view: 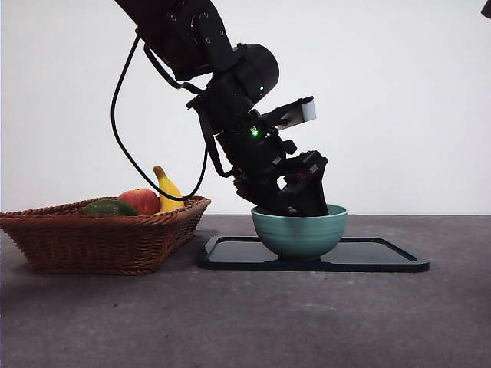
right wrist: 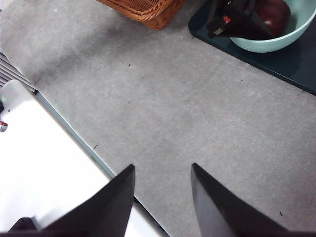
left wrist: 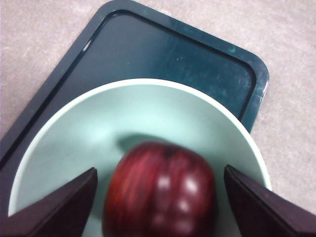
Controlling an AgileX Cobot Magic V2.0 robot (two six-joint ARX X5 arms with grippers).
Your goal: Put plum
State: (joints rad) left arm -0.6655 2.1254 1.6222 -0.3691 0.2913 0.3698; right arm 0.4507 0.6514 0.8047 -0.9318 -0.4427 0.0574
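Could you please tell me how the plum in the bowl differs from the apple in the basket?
The plum is dark maroon, while the apple is brighter red. The plum sits in the mint-green bowl on the dark tray, between the open jaws of the left gripper; the apple lies in the wicker basket beside a banana and a green fruit, with no gripper near. Both are round and glossy.

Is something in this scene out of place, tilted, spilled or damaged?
Nothing stands out. The green bowl sits upright on the dark tray, the plum lies inside it between the open left gripper jaws, and the fruit stays in the wicker basket. The right gripper waits over bare table.
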